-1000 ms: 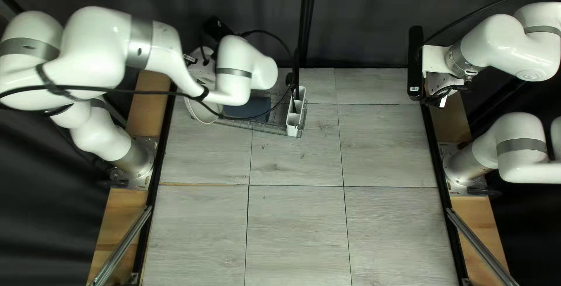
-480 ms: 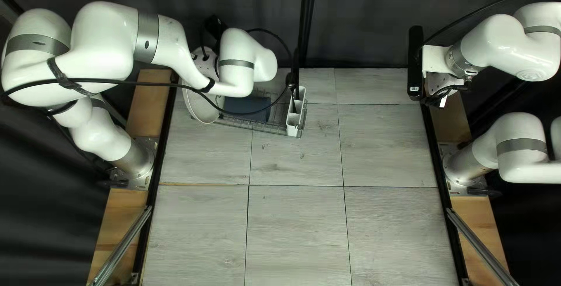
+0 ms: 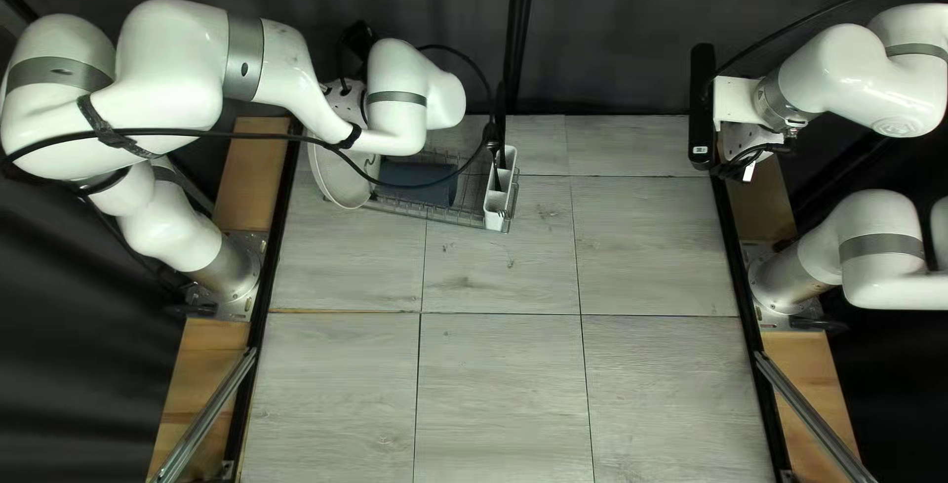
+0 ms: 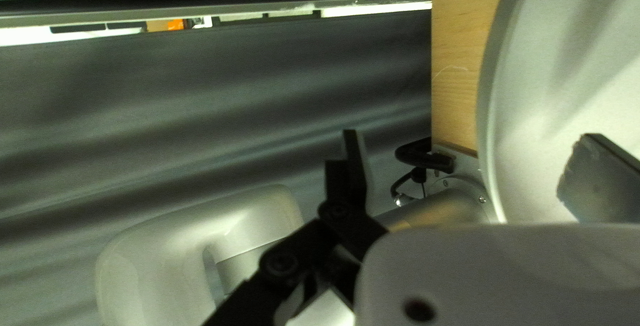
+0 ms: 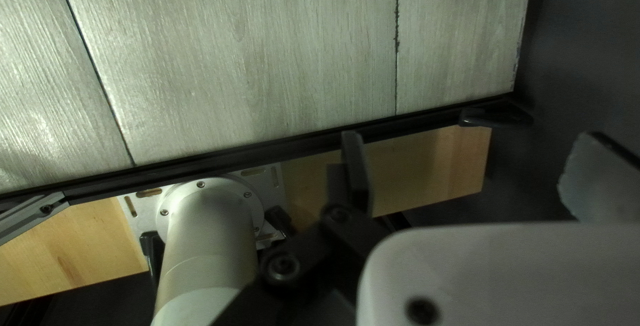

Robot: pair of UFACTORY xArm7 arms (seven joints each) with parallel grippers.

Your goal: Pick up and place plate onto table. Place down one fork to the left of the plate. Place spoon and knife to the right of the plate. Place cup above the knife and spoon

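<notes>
Top left view: table (image 3: 504, 394), curtain (image 3: 612, 39)

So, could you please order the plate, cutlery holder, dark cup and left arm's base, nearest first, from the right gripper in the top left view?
From the right gripper:
1. Cutlery holder, rack's right end
2. Dark cup, within the rack
3. Plate, rack's left end
4. Left arm's base, table's left edge
</notes>
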